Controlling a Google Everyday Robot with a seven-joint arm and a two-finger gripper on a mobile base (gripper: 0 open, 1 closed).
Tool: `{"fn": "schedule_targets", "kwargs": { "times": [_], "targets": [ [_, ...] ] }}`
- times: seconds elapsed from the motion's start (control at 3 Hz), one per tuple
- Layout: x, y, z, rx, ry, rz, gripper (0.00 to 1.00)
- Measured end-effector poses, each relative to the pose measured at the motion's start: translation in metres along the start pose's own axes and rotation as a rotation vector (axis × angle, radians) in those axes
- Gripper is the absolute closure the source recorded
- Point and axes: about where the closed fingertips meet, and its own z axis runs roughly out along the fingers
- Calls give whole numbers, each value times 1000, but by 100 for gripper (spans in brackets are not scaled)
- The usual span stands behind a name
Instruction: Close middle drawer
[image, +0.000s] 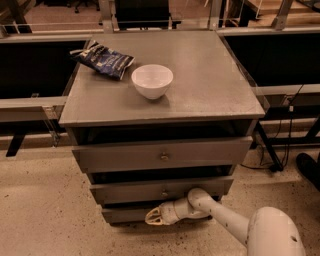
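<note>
Lying near the far left corner of the grey worktop (215, 85) is a crinkled dark-blue bag (105, 59). Just to its right, close to it but apart, a white bowl (152, 80) stands upright. Both rest on top, well above the drawer fronts.

Under the worktop's edge comes the top drawer (115, 159), the widest and tallest front, with a dark gap above it. Beneath it sits the middle drawer (125, 191), a narrower grey front with a small round knob (164, 192) at its centre. A dark strip shows along its upper edge, and its front lies further back than the top one. Lowest is the bottom drawer (117, 216), the narrowest front, just above the speckled floor (40, 215).

The cream-coloured end effector (152, 216) hangs low in front of the bottom drawer, pointing left. It is just below the middle drawer's lower edge and slightly left of its knob. It is shut.

From it the white arm (225, 220) runs rightward. Its rounded joint overlaps the middle drawer's lower edge to the right of the knob, and whether they touch cannot be told. The arm then slopes down to the bottom right corner. Further right, black cables (286, 145) hang beside the cabinet, apart from it.
</note>
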Motion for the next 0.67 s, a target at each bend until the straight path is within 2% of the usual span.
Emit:
{"fn": "schedule_targets", "kwargs": {
  "times": [0.33,0.67],
  "targets": [
    [3,-6,-3,-2,-14,2,100],
    [3,4,-11,-8,-42,4,100]
  ]
}}
